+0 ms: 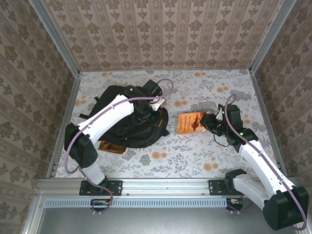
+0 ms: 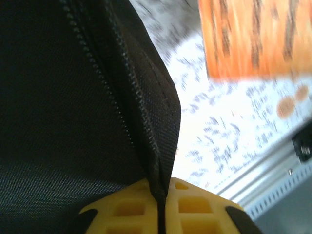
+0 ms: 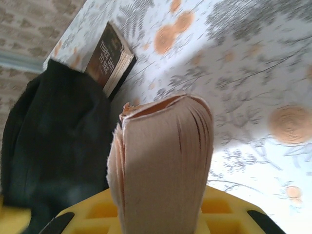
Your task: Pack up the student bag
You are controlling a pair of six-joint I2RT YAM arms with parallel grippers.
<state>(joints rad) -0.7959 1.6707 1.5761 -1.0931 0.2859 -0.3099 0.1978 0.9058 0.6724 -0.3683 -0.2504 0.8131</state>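
Table (image 1: 195,156) w/ floral cloth, patterned walls on three sides. Student bag (image 1: 141,132), big black backpack, lies flat on table's left-centre, its right edge near the orange book but apart from it. L arm (image 1: 105,117) reaches across the bag from near-left. R arm (image 1: 258,156) reaches in from near-right. Orange book (image 1: 190,123) sits right of centre, betw. bag and R gripper. Dark book (image 1: 111,147) lies at the bag's near edge, partly under it. L gripper (image 1: 157,103) is over the bag's far-right side. Jaws nearly together, yellow pads (image 2: 195,207) pinching the fabric edge by the zip (image 2: 117,107). R gripper (image 1: 208,122) is clamped on the orange book's right end, page edges up betw. its pads in wrist view.
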